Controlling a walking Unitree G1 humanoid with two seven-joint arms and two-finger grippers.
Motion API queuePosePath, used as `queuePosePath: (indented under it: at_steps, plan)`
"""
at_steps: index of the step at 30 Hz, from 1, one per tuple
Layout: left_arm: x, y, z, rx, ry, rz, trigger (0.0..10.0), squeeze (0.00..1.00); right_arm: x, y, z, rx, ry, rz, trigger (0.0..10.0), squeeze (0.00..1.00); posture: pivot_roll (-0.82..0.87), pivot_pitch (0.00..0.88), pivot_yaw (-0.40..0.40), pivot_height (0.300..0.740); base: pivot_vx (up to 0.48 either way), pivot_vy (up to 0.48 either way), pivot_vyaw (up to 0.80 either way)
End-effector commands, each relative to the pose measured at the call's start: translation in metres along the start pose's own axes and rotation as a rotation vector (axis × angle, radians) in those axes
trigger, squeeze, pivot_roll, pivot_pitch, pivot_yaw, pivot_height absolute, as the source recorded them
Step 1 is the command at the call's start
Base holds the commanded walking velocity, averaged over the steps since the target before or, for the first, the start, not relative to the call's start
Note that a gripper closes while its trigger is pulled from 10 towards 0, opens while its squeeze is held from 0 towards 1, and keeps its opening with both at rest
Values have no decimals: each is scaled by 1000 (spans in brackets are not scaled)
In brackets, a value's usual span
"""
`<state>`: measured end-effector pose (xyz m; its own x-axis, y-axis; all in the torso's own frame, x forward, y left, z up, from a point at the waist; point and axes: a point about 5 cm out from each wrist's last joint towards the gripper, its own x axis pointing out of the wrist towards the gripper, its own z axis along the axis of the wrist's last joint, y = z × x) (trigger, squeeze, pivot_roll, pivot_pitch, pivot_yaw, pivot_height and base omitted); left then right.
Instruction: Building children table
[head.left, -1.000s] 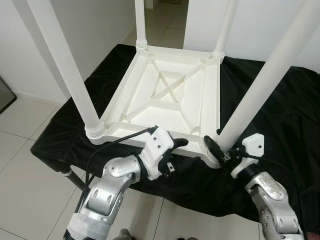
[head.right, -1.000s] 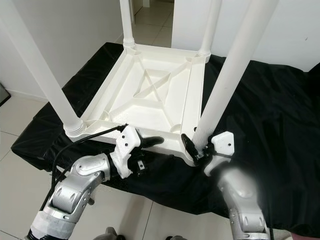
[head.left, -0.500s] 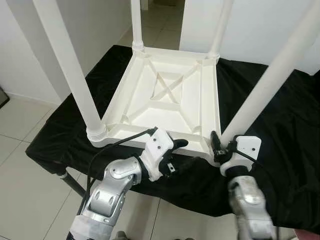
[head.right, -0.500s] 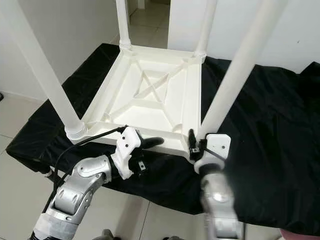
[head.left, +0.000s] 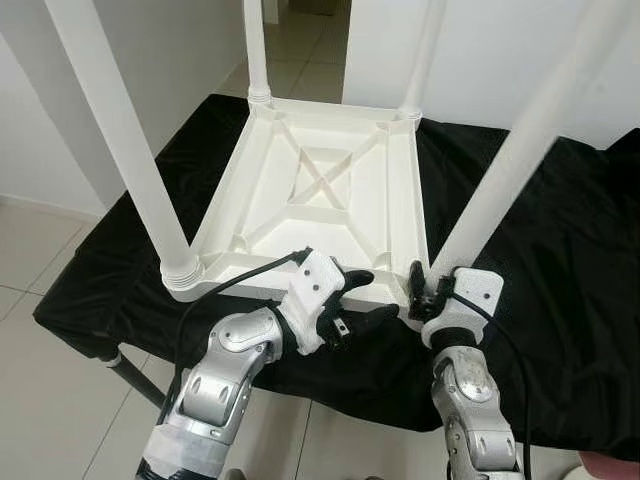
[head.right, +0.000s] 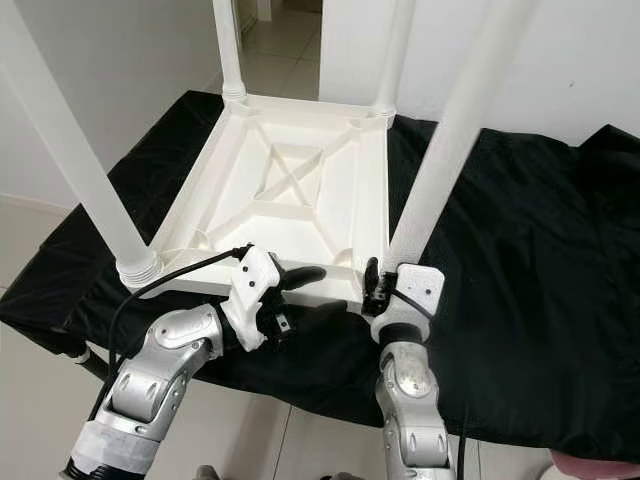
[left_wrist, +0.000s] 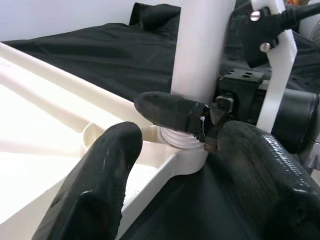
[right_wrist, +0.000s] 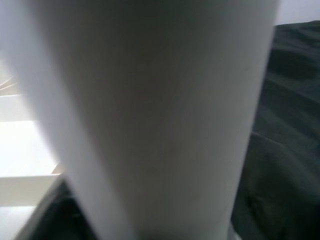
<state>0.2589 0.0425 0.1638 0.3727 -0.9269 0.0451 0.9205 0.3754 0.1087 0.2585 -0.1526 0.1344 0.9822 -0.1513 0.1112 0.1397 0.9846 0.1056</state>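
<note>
A white children's table (head.left: 405, 200) lies upside down on a black cloth (head.left: 560, 250), all its legs standing up. My right gripper (head.left: 432, 285) is shut on the base of the near right leg (head.left: 510, 170), where that leg meets the corner socket; one black finger (left_wrist: 170, 111) wraps its side. The same leg (right_wrist: 150, 120) looms close in the right wrist view. My left gripper (head.left: 368, 297) is open at the near rim, just left of that corner. Its two fingers (left_wrist: 100, 190) stand wide apart either side of the rim's corner.
The near left leg (head.left: 125, 140) rises beside my left arm, and two far legs (head.left: 255, 50) stand at the back. The cloth covers a low stand whose front edge is right under my arms. Pale tiled floor (head.left: 50, 370) and white walls surround it.
The camera has shifted slightly. My right forearm has swung in to stand upright under the near right corner, bringing the gripper square against the leg's base. The left gripper holds its place.
</note>
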Motion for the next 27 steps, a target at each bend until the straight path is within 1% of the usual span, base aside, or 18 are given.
queuePosePath:
  at_steps: [1,2,3,7,8,11,13,15,16,17,18,19,20,21,24,25,26,27]
  plan:
    - [1,7,-3,-24,8,142,10000,0,1,-2,-3,-7,14,-1,10000,1000,-47,87,-6,740,0,0,0]
    - [1,7,-3,-24,8,142,10000,0,1,-2,-3,-7,14,-1,10000,1000,-47,87,-6,740,0,0,0]
    - [-2,5,-5,-43,12,113,10000,0,3,-7,1,-22,-5,79,10000,1000,-39,92,-12,740,0,0,0]
    - [-4,4,-5,-41,15,103,10000,0,4,-11,3,-20,-16,147,10000,1000,-37,93,-15,740,0,0,0]
    - [-5,5,-6,-31,23,101,10000,0,5,-14,5,-33,-27,197,10000,0,-32,91,-17,740,0,0,0]
    - [-5,5,-6,-24,29,99,10000,0,6,-16,6,-35,-30,246,10000,0,-31,92,-19,740,0,0,0]
    - [-5,5,-7,-8,39,96,10000,0,8,-21,8,-58,-32,427,10000,0,-24,90,-19,740,0,0,0]
    - [-5,5,-7,-8,39,96,10000,0,8,-21,8,-58,-32,427,10000,0,-24,90,-19,740,0,0,0]
    - [-5,5,-7,-7,40,94,10000,0,9,-23,9,-80,-33,488,10000,0,-24,89,-19,740,0,0,0]
    - [-5,5,-7,-7,40,94,10000,0,9,-23,9,-80,-33,488,10000,0,-24,89,-19,740,0,0,0]
    - [-5,5,-7,-10,40,88,10000,0,12,-25,10,-101,-34,553,10000,0,-23,85,-19,740,0,0,0]
    - [-5,5,-7,-10,40,88,10000,0,12,-25,10,-101,-34,553,10000,0,-23,85,-19,740,0,0,0]
    - [-4,4,-7,-6,40,82,10000,0,16,-26,12,-103,-27,607,10000,0,-17,77,-24,740,0,0,0]
    - [-4,4,-7,-6,40,82,10000,0,16,-26,12,-103,-27,607,10000,0,-17,77,-24,740,0,0,0]
    - [-2,5,-7,4,39,79,10000,0,25,-27,14,-126,-15,684,10000,0,-11,68,-31,740,0,0,0]
    - [-1,5,-6,7,36,81,10000,0,29,-28,13,-136,-3,712,7020,0,-7,65,-37,740,0,0,0]
    - [-1,5,-6,7,36,81,10000,0,29,-28,13,-136,-3,712,7020,0,-7,65,-37,740,0,0,0]
    - [0,6,-5,11,33,85,10000,0,31,-29,12,-151,9,739,4510,0,-2,64,-41,740,0,0,0]
